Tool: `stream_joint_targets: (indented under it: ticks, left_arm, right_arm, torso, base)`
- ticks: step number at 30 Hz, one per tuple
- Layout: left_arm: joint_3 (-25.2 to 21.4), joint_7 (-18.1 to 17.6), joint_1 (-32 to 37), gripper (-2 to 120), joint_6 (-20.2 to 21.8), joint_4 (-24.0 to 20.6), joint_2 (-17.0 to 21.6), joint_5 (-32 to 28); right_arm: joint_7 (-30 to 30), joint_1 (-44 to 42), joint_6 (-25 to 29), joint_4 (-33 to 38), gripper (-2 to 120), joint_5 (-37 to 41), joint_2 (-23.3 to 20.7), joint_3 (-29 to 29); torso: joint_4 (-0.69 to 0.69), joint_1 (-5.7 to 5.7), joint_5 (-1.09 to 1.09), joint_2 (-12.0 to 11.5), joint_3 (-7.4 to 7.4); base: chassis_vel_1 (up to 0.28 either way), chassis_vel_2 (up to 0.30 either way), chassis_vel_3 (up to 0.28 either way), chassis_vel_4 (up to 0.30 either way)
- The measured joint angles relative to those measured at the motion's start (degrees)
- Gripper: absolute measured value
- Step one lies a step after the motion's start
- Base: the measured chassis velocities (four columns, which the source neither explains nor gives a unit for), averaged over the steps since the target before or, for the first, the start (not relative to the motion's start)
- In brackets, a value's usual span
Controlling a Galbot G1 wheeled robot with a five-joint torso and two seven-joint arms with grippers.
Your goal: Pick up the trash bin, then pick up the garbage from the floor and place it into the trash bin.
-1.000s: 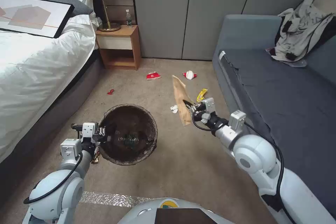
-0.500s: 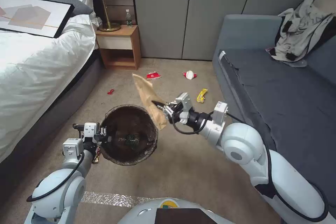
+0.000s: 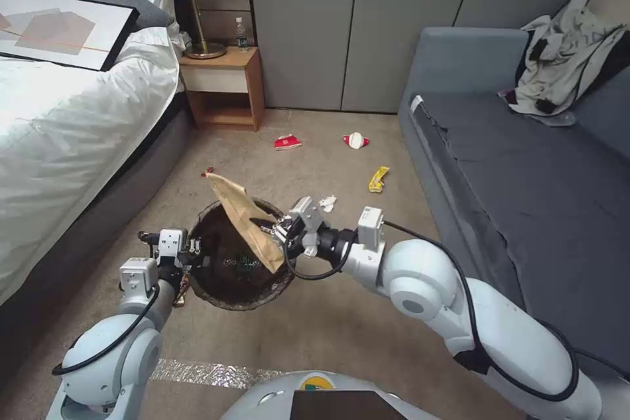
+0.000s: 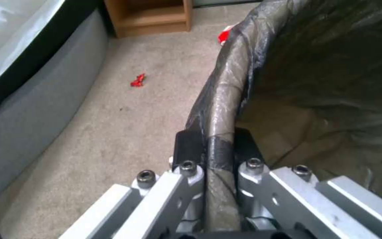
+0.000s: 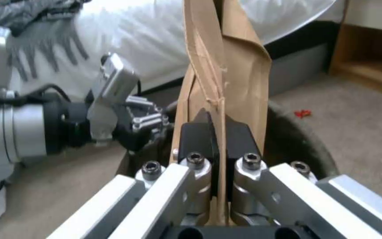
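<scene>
The bed (image 3: 59, 118) runs along the left of the floor (image 3: 341, 315) and the sofa (image 3: 525, 164) along the right. The beige floor lies between them, with the nightstand (image 3: 223, 85) at its far edge.

The bin (image 3: 213, 275) sits near the middle of the floor, closer to the bed. Its dark bag is folded over the rim. The left gripper (image 4: 212, 146) is pinched tight on that rim, on the bed side, and holds the bin.

The paper bag (image 3: 246, 220) is up in the air. It leans over the bin's mouth, with its low end inside the rim line and its top end poking out past the far rim. The right gripper (image 3: 274, 231) is closed on the bag's edge, at the sofa side of the bin.

Small bits lie on the floor toward its far edge: two red-and-white packets (image 3: 287, 142), a yellow wrapper (image 3: 378, 178), a white tissue (image 3: 327, 203) and a tiny red scrap (image 4: 138, 80).

This looks like the drop step for the paper bag. Next, the bag should hang lower over the hole, then the fingers must let go. The bag is long, so it could catch on the rim.
</scene>
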Motion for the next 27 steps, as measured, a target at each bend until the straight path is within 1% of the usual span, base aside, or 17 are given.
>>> stream_joint_targets:
  ticks: [2,5,6,7,9,10,13,14,15,18,19,21,23,24,25,26,27]
  left_arm:
    - [0.00,-0.01,-0.03,3,0.00,0.03,0.00,-0.02]
    - [-0.05,-0.03,-0.19,3,0.02,0.04,-0.02,-0.19]
    - [-0.05,-0.03,-0.19,3,0.02,0.04,-0.02,-0.19]
    - [-0.05,-0.03,-0.25,3,0.02,0.03,-0.02,-0.23]
    - [-0.05,-0.04,-0.34,3,0.02,0.04,0.00,-0.29]
    - [-0.05,-0.04,-0.34,3,0.02,0.04,0.00,-0.29]
    - [-0.05,-0.05,-0.41,3,0.02,0.04,0.06,-0.36]
    - [-0.05,-0.05,-0.43,3,0.02,0.04,0.08,-0.40]
    - [-0.05,-0.05,-0.43,3,0.02,0.04,0.08,-0.40]
    - [-0.10,-0.04,-0.46,3,0.03,0.04,0.12,-0.45]
    - [-0.10,-0.04,-0.46,3,0.03,0.04,0.12,-0.45]
    - [-0.12,-0.04,-0.52,3,0.02,0.07,0.11,-0.46]
    - [-0.12,-0.04,-0.54,3,0.03,0.08,0.06,-0.46]
    - [-0.12,-0.04,-0.54,3,0.03,0.08,0.06,-0.46]
    - [-0.14,-0.03,-0.55,3,0.02,0.08,0.04,-0.46]
    - [-0.14,-0.03,-0.55,3,0.02,0.08,0.04,-0.46]
    - [-0.16,-0.03,-0.58,3,0.02,0.10,0.01,-0.45]
  right_arm:
    - [0.37,0.43,-0.16,-0.29,-1,-0.15,0.16,-0.97]
    - [1.89,1.12,-1.36,-1.60,7,-1.38,0.71,-3.52]
    - [1.89,1.12,-1.36,-1.60,7,-1.38,0.71,-3.52]
    - [2.21,1.12,-1.49,-1.82,13,-1.59,0.83,-3.76]
    - [2.59,1.14,-1.61,-2.09,22,-1.80,0.97,-4.04]
    - [2.59,1.14,-1.61,-2.09,22,-1.80,0.97,-4.04]
    - [2.87,1.11,-1.68,-2.28,34,-2.09,0.97,-4.13]
    - [2.90,0.97,-1.68,-2.28,41,-2.18,0.96,-4.13]
    - [2.90,0.97,-1.68,-2.28,41,-2.18,0.96,-4.13]
    - [2.92,0.78,-1.68,-2.26,55,-2.24,1.03,-4.12]
    - [2.92,0.78,-1.68,-2.26,55,-2.24,1.03,-4.12]
    - [2.96,0.81,-1.68,-2.25,65,-2.27,1.16,-4.14]
    - [3.04,0.84,-1.65,-2.17,72,-2.27,1.23,-4.04]
    - [3.04,0.84,-1.65,-2.17,72,-2.27,1.23,-4.04]
    - [3.05,0.88,-1.62,-2.04,78,-2.26,1.30,-3.62]
    - [3.05,0.88,-1.62,-2.04,78,-2.26,1.30,-3.62]
    - [3.06,0.89,-1.44,-1.67,85,-2.16,1.39,-2.61]
  torso:
    - [0.00,0.00,0.00,0.00,0.00]
    - [0.00,0.00,0.01,0.00,0.00]
    - [0.00,0.00,0.01,0.00,0.00]
    - [0.00,0.00,0.01,0.00,0.00]
    - [0.00,0.00,0.01,0.00,0.00]
    - [0.00,0.00,0.01,0.00,0.00]
    - [0.00,0.00,0.01,0.00,0.00]
    - [0.00,0.00,0.01,0.00,0.00]
    - [0.00,0.00,0.01,0.00,0.00]
    - [0.00,0.00,0.01,0.00,0.00]
    - [0.00,0.00,0.01,0.00,0.00]
    - [0.00,0.00,0.01,0.00,0.00]
    - [0.00,0.00,0.01,0.00,0.00]
    - [0.00,0.00,0.01,0.00,0.00]
    - [0.00,0.00,0.01,0.00,0.00]
    - [0.00,0.00,0.01,0.00,0.00]
    - [0.00,0.00,0.01,0.00,0.00]
  base:
    - [0.000,0.000,0.000,0.000]
    - [0.000,0.000,0.000,0.000]
    - [0.000,0.000,0.000,0.000]
    - [0.000,0.000,0.000,0.000]
    - [0.000,0.000,0.000,0.000]
    - [0.000,0.000,0.000,0.000]
    - [0.000,0.000,0.000,0.000]
    - [0.000,0.000,0.000,0.000]
    - [0.000,0.000,0.000,0.000]
    - [0.000,0.000,0.000,0.000]
    - [0.000,0.000,0.000,0.000]
    - [0.000,0.000,0.000,0.000]
    - [0.000,0.000,0.000,0.000]
    - [0.000,0.000,0.000,0.000]
    - [0.000,0.000,0.000,0.000]
    - [0.000,0.000,0.000,0.000]
    - [0.000,0.000,0.000,0.000]
